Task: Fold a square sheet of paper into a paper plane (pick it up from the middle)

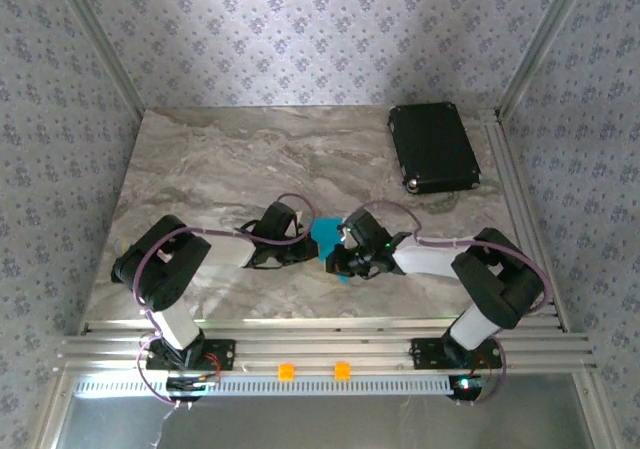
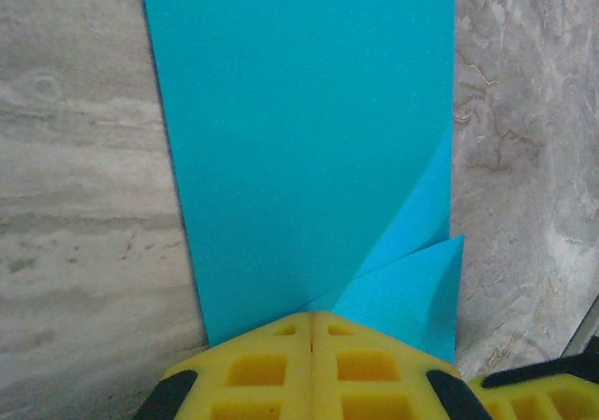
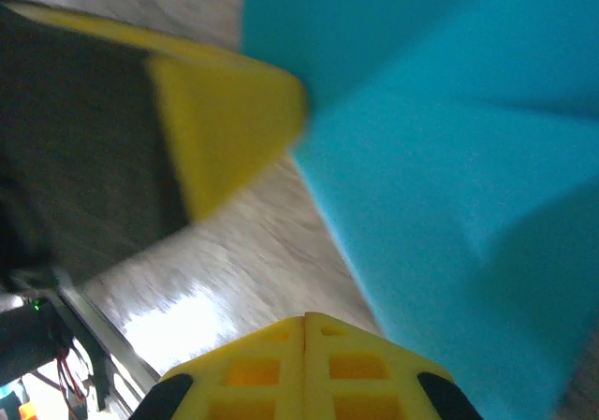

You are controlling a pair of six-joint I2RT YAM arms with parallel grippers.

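Cyan paper sheet (image 1: 325, 233) lies on the marble-patterned table (image 1: 220, 169), near the middle and toward the near edge, between the two gripper heads. A small corner of it also shows just nearer than the right gripper (image 1: 338, 265).

Left wrist view: the sheet (image 2: 299, 139) is a long strip running away from the camera, flat on the table, with a corner folded over into a triangle at its near right. The overhead view is too small to show that fold.

Left gripper (image 2: 312, 319): fingers together, tips at the strip's near edge. Cannot tell whether the edge is pinched. A yellow part of the right gripper (image 2: 533, 392) sits just to its right.

Right wrist view is blurred. Right gripper (image 3: 304, 325): fingers together, most likely pinching the paper (image 3: 449, 158). One yellow left finger (image 3: 234, 111) meets the paper's edge.

From overhead the left gripper (image 1: 312, 252) and the right one are nearly touching.

Black case (image 1: 433, 147) sits far right, well apart. The left and far-middle table is open. A metal rail (image 1: 330, 349) runs along the near edge.
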